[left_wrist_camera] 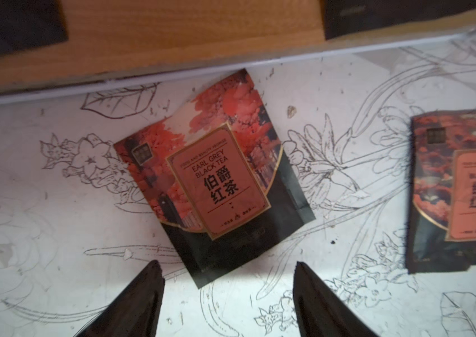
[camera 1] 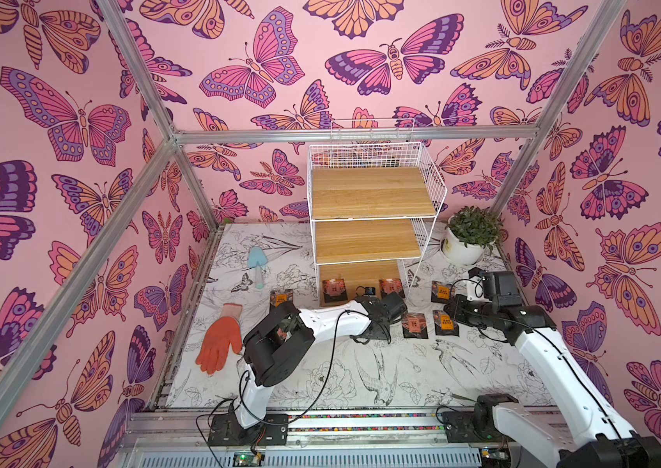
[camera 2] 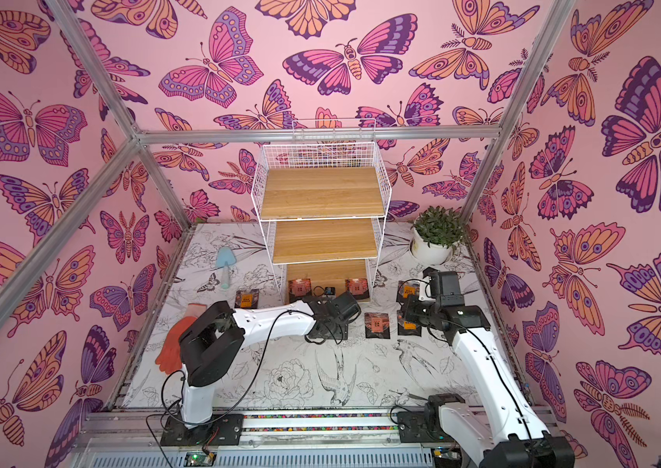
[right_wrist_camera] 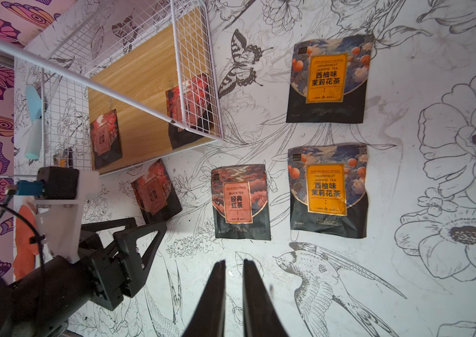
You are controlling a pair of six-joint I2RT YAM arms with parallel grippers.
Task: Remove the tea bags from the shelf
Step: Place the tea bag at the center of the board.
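Two red tea bags (camera 1: 332,288) lie on the bottom board of the shelf (camera 1: 373,194). With 12 o'clock at the back wall, an Earl Grey bag (left_wrist_camera: 213,178) lies on the table (camera 1: 361,364) at the board's 6, one corner at its front edge. The left gripper (left_wrist_camera: 228,265) hangs over it, jaws wide apart and holding nothing, its wrist crowding the board's front. At 4 lie a black-tea bag (right_wrist_camera: 241,201) and two orange bags (right_wrist_camera: 328,189) by the right gripper (right_wrist_camera: 234,261), which is nearly closed on nothing. The shelf's wire side stands between it and the board. Another orange bag (camera 1: 281,299) lies at 9, a trowel (camera 1: 256,263) at 10, a glove (camera 1: 219,344) at 8 and a plant pot (camera 1: 460,248) at 2.
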